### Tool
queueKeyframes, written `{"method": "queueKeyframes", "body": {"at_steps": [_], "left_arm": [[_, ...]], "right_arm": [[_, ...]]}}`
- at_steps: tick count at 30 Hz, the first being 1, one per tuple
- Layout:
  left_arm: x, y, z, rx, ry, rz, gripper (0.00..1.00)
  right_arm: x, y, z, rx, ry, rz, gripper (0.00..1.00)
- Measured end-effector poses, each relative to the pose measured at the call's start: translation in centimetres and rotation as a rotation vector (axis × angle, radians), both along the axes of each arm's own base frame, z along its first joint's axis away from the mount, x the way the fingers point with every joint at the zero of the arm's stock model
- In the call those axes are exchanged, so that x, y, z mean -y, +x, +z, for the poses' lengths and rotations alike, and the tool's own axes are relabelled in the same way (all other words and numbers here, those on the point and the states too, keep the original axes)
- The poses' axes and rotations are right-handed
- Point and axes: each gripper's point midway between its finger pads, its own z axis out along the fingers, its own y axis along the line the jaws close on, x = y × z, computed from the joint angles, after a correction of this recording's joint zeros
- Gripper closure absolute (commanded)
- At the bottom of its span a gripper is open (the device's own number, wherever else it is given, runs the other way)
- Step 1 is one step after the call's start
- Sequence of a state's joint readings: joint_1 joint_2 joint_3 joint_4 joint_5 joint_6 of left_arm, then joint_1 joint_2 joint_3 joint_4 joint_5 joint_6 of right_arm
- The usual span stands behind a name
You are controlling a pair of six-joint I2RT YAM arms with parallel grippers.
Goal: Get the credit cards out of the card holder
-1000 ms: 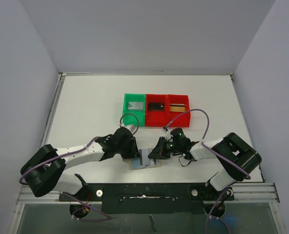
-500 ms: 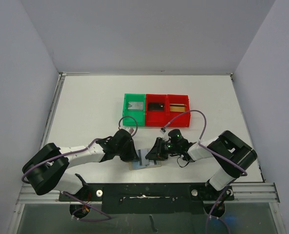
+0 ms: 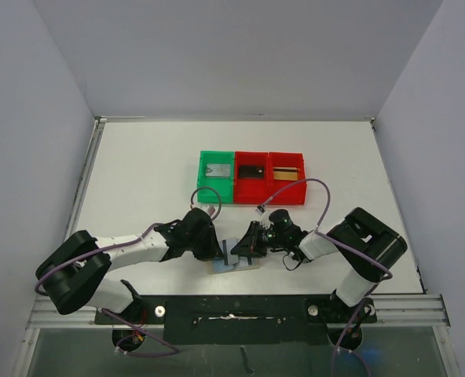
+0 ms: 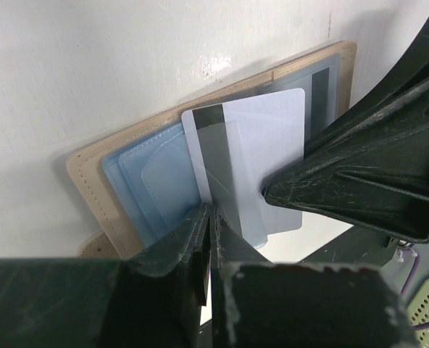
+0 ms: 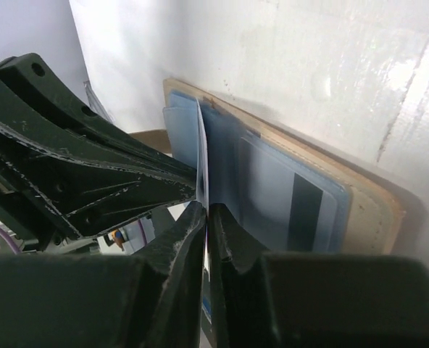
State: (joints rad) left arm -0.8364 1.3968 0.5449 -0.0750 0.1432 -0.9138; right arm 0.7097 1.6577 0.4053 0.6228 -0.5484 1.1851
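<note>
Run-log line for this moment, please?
right gripper: jaws shut on white striped card | card: upright over open card holder | left gripper: jaws shut beside card

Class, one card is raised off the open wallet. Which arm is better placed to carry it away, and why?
Right. The right gripper is shut on the white card, which shows edge-on in its wrist view. The left gripper is shut low against the card holder, apparently pinning it.

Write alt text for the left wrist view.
A pale rectangular plastic card with a dark stripe sticks out of an open tan card holder with light-blue pockets on a white table. The right gripper clamps its edge from the right; the left gripper's shut jaws sit at its lower corner.
</note>
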Motion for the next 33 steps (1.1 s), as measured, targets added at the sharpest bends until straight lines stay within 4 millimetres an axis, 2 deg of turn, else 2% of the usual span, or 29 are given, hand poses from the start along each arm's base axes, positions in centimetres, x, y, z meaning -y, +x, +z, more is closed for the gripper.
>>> {"method": "queueKeyframes", "body": {"at_steps": [2, 10, 14, 18, 22, 28, 33], "left_arm": [[0.0, 0.0, 0.0, 0.001, 0.000, 0.000, 0.98], [-0.4, 0.0, 0.1, 0.022, 0.009, 0.010, 0.96], [-0.9, 0.1, 0.2, 0.036, 0.025, 0.024, 0.88], [-1.5, 0.2, 0.9, 0.060, 0.034, 0.036, 0.73], [-1.9, 0.7, 2.6, 0.117, 0.023, 0.041, 0.54], [-2.8, 2.6, 7.0, 0.261, 0.024, 0.073, 0.39], [-5.8, 5.0, 10.5, 0.355, 0.057, 0.163, 0.29]], "right_arm": [[0.0, 0.1, 0.2, 0.010, 0.010, -0.009, 1.00], [1.2, 0.6, 1.6, 0.068, -0.018, -0.062, 1.00], [2.4, 1.0, 2.9, 0.132, -0.049, -0.084, 1.00], [3.4, 1.5, 4.2, 0.209, -0.103, -0.094, 1.00], [4.2, 3.0, 7.2, 0.352, -0.134, -0.117, 1.00], [5.8, 5.1, 13.8, 0.676, -0.152, -0.196, 1.00], [6.4, 5.4, 17.4, 0.990, -0.229, -0.201, 1.00]]}}
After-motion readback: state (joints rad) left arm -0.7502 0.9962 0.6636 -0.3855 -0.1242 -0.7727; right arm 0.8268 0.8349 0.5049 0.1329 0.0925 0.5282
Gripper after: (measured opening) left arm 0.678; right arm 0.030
